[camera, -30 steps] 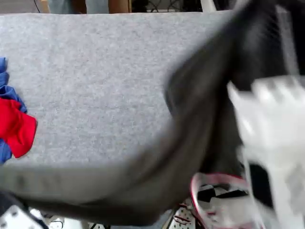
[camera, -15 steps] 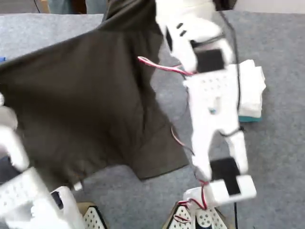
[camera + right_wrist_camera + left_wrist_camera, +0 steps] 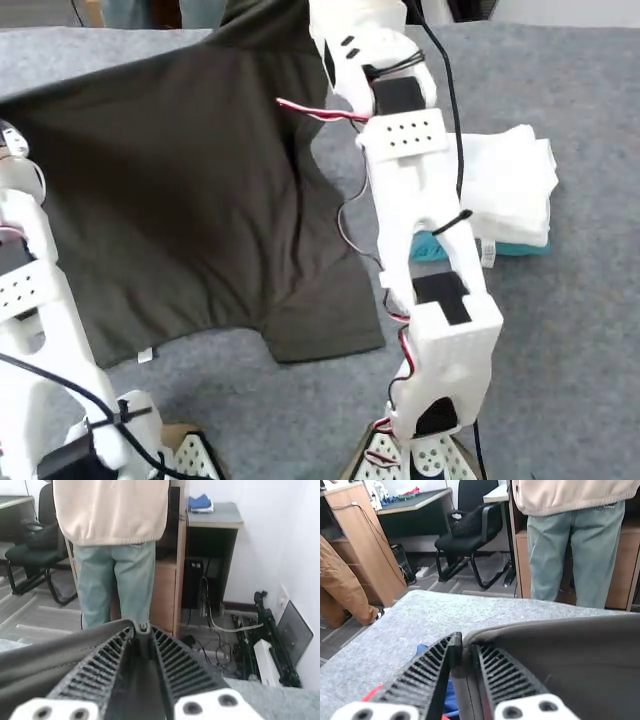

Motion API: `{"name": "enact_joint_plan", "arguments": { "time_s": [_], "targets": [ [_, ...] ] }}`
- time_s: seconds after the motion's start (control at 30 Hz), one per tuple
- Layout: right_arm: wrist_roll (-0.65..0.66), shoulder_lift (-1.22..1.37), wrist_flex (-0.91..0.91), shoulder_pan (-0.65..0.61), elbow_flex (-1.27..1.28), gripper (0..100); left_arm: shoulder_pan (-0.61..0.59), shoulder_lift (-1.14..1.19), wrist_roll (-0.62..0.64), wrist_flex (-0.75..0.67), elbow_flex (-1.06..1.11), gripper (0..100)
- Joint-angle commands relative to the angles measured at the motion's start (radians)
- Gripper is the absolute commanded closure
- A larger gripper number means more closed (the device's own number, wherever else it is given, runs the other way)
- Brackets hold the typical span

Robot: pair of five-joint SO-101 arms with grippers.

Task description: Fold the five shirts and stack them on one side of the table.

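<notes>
Two grippers share one dark shirt [image 3: 170, 190], which spreads across the left and middle of the grey table [image 3: 570, 350]. Its near hem and one sleeve lie flat on the felt. The left gripper [image 3: 465, 645] is pinched narrow on a fold of the shirt's edge, with the ribbed fingers [image 3: 427, 667] pressing the cloth from both sides. The right gripper [image 3: 142, 627] is likewise closed tight on a thin ridge of the same shirt. In the high view the right arm [image 3: 415, 190] runs from the near edge up the middle of the table. It lies along the shirt's right side, and its red wire [image 3: 310, 108] loops over the cloth. The arm also covers the left part of a folded white stack [image 3: 515, 190] on the right side of the table. A teal shirt [image 3: 440, 248] peeks out from under that stack. The left arm [image 3: 40, 300] stands at the near left, just beside the shirt's hem. Under the left gripper, a red shirt [image 3: 372, 695] and a blue shirt [image 3: 447, 700] lie on the felt. An office chair [image 3: 470, 527] stands beyond the table
</notes>
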Motion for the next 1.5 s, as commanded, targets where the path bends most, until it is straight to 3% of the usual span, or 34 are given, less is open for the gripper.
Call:
{"name": "enact_joint_plan", "arguments": {
  "time_s": [0.0, 0.2, 0.37, 0.6, 0.87, 1.03, 1.17, 1.47],
  "targets": [
    [0.005, -0.007, 0.083, 0.023, -0.102, 98.5, -0.015, 0.002, -0.011, -0.003, -0.054, 97],
    [0.017, -0.008, 0.308, 0.034, -0.193, 98.5, -0.082, -0.02, -0.011, 0.19, -0.05, 97],
    [0.127, -0.008, 0.588, 0.005, -0.283, 98.5, -0.096, -0.173, -0.012, 0.391, -0.012, 97],
    [0.245, -0.008, 0.93, -0.021, -0.311, 98.5, -0.001, -0.4, -0.143, 0.509, 0.232, 97],
    [0.247, -0.012, 1.263, -0.023, -0.311, 98.5, -0.064, -0.666, -0.15, 0.743, 0.415, 97],
    [0.247, -0.102, 1.31, -0.02, -0.26, 98.5, -0.087, -0.79, -0.199, 0.922, 0.483, 97],
    [0.272, -0.232, 1.3, -0.034, -0.074, 98.5, -0.087, -0.873, -0.27, 0.991, 0.549, 97],
    [0.287, -0.588, 1.008, 0.021, 0.604, 98.5, -0.101, -0.944, -0.293, 1.08, 0.552, 97]
  ]
}}
